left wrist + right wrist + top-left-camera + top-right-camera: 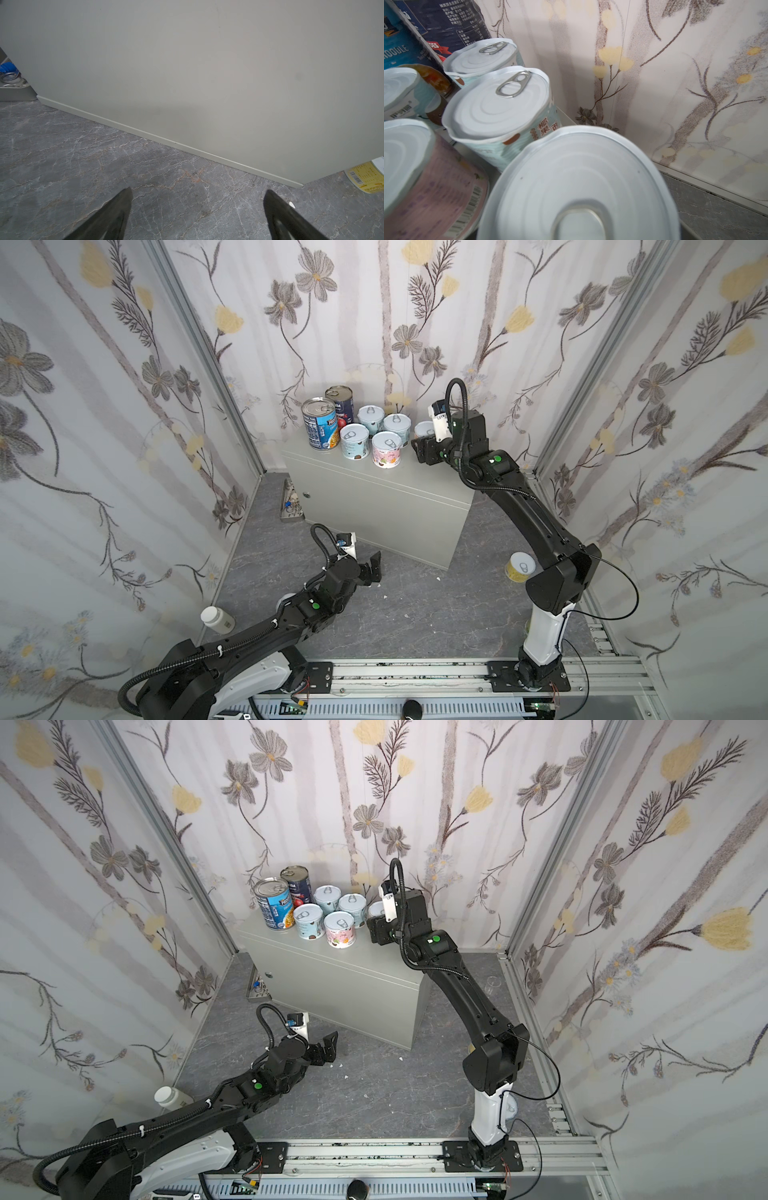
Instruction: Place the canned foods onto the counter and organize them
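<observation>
Grey table point(374, 497) filling up. A pale-lidded can point(424, 429) is at the right end of the back row, with the right fingers point(420, 450) close up to it; whether they grip it I cannot tell. Best play, I'd say: set it flat just beside the short cans point(397, 425) without nudging them, then lift straight off. The left fingers point(116, 216) are spread wide and empty, low over the floor point(145, 176). A yellow can point(518, 568) waits on the floor by the right arm, likely next.

Upright cans point(354, 442), clustered — grey counter point(374, 510)
</observation>
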Motion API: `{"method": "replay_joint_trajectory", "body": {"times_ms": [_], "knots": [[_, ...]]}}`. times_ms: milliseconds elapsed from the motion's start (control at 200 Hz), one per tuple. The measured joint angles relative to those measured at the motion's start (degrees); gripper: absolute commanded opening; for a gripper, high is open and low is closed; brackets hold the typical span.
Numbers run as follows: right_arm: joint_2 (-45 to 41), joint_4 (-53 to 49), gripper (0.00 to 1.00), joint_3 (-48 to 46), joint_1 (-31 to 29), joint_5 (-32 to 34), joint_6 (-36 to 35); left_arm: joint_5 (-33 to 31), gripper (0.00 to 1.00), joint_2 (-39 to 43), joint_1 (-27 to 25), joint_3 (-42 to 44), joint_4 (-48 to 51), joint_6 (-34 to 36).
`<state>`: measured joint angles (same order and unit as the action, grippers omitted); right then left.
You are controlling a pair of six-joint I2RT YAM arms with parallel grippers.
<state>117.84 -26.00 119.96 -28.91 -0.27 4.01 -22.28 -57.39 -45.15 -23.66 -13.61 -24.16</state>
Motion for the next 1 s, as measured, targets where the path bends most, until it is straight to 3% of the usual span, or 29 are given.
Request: {"method": "replay_joint_trajectory", "body": {"times_ms": [699, 999], "knots": [[1.5, 1.8, 0.77, 0.8, -0.5, -1.5, -0.2, 1.5, 1.0, 0.0, 0.7, 0.0, -0.1, 0.0], [1.5, -0.4, 0.89, 0.8, -0.8, -1.5, 0.0, 1.3, 1.0, 0.8, 0.8, 0.0, 0.0, -0.2]]}}
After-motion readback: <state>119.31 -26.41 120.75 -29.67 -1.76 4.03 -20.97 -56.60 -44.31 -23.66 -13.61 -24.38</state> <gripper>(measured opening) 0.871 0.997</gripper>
